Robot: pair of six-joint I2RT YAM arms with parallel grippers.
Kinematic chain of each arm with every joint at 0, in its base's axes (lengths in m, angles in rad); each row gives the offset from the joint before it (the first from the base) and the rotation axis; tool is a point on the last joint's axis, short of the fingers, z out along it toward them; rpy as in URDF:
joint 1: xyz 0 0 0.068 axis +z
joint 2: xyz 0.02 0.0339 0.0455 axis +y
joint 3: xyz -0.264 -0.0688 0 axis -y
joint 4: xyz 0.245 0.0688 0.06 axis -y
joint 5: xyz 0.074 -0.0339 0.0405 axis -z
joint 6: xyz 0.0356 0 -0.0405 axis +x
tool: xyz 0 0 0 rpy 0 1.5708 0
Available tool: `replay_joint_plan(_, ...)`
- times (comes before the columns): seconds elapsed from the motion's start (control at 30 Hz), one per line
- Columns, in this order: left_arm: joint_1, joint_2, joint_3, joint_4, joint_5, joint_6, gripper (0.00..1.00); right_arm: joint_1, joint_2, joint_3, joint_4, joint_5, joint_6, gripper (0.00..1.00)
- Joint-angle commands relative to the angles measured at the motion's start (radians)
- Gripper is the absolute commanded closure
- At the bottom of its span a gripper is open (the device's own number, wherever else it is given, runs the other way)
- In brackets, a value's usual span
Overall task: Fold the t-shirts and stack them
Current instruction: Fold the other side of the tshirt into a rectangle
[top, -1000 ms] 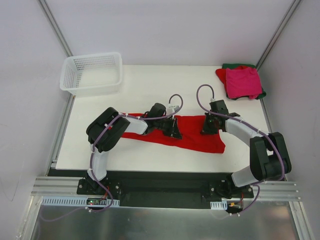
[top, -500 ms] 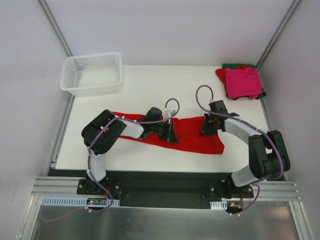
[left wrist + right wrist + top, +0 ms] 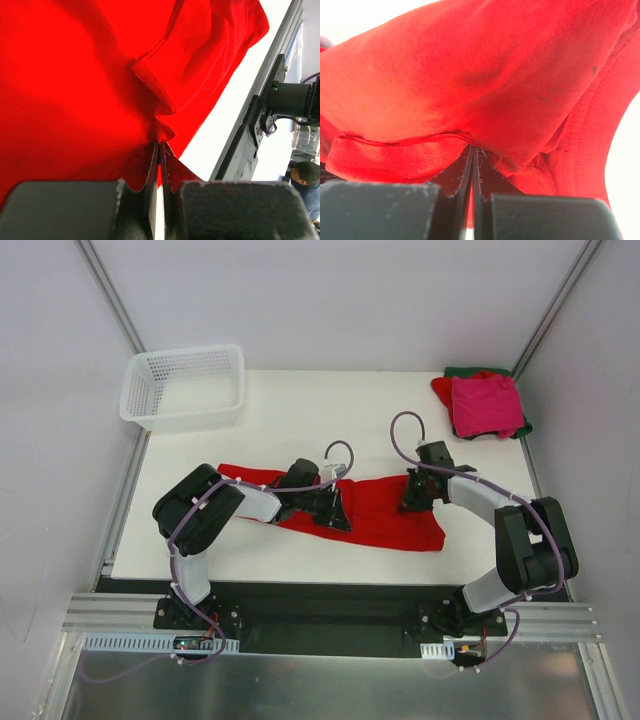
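Note:
A bright red t-shirt (image 3: 385, 510) lies stretched across the middle of the white table. My left gripper (image 3: 340, 508) is shut on a pinched fold of it; the left wrist view shows the cloth (image 3: 75, 85) bunched at the closed fingertips (image 3: 159, 146). My right gripper (image 3: 410, 498) is shut on a fold in the shirt's right part, and red cloth (image 3: 485, 85) fills the right wrist view above its closed tips (image 3: 472, 149). At the back right corner lies a stack of shirts: magenta-pink (image 3: 487, 405) on top, red (image 3: 441, 390) and dark green (image 3: 470, 371) beneath.
A white mesh basket (image 3: 186, 386) stands at the back left corner. Grey walls and metal posts enclose the table. The black rail (image 3: 330, 605) with both arm bases runs along the near edge.
The left gripper has drawn the red shirt toward the left and slightly nearer; its left end now reaches farther left, and the left arm has folded back.

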Motion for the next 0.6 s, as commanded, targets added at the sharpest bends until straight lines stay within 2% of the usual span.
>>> replay_joint_plan(0.0,-0.014,-0.021,0.025,0.011,0.008,-0.004,1.0,0.006,0.009,0.003,0.011,-0.004,-0.011,0.99)
replay_joint_plan(0.57,-0.018,-0.125,-0.005,-0.021,0.003,0.001,1.0,0.016,0.03,0.009,0.005,-0.012,-0.013,0.99)
